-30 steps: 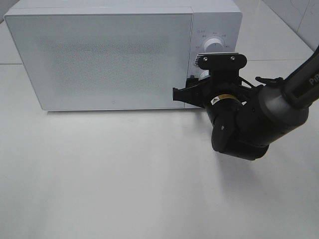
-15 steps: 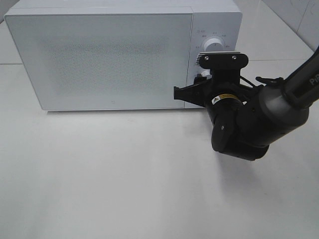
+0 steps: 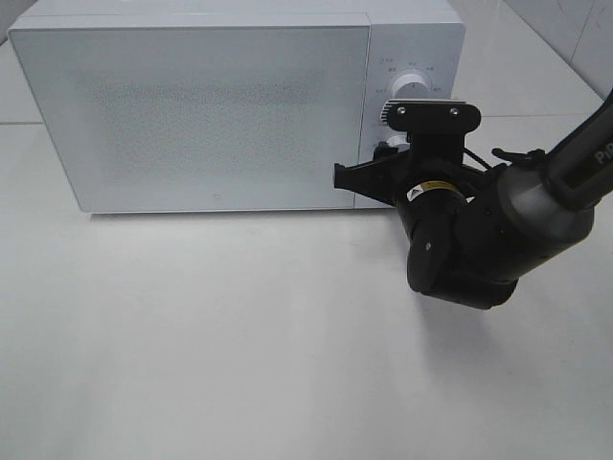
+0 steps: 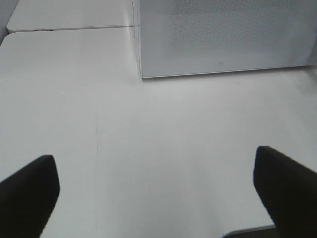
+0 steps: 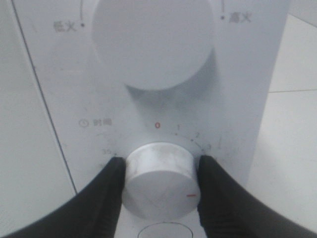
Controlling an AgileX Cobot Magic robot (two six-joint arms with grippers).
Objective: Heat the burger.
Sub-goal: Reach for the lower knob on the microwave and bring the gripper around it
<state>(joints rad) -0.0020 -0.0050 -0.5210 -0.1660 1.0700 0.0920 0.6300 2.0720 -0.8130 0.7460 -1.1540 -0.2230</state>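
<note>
Right end effector grips the microwave timer knob above white tabletop.

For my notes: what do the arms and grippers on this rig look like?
The right arm is black with bulbous rounded joints, a small yellow label, white lettering and thin black cables. A black bracket carries two silver screws. The right gripper and left gripper have matte black, rounded fingers.

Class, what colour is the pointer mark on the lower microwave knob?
The lower knob's mark is red; right wrist view.
</note>
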